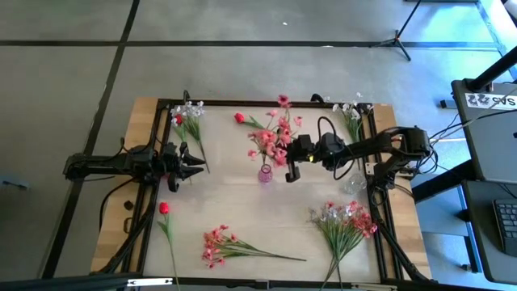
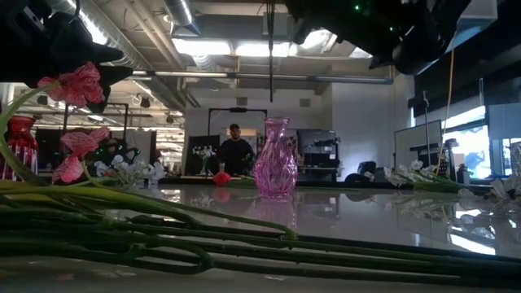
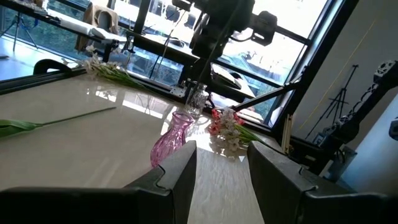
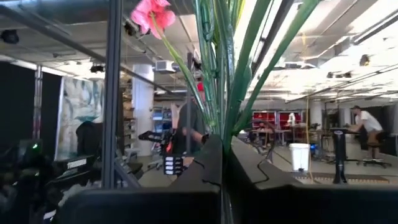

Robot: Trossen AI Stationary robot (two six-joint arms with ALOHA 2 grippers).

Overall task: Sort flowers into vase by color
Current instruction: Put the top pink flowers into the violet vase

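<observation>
Right fingers (image 4: 221,155) clenched on green stems of a pink flower spray (image 1: 273,133), blossoms fanned just beyond the fingertips, above a pink glass vase (image 1: 265,174) on the counter (image 1: 242,210). Left fingers (image 3: 221,165) partly open, grasping nothing, vase ahead between them.

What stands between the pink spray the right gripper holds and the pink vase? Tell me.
Nothing visible. The right gripper is shut on the pink spray beside and above the pink vase, whose mouth looks empty in the low view. The left gripper waits, open, well to the side.
</observation>
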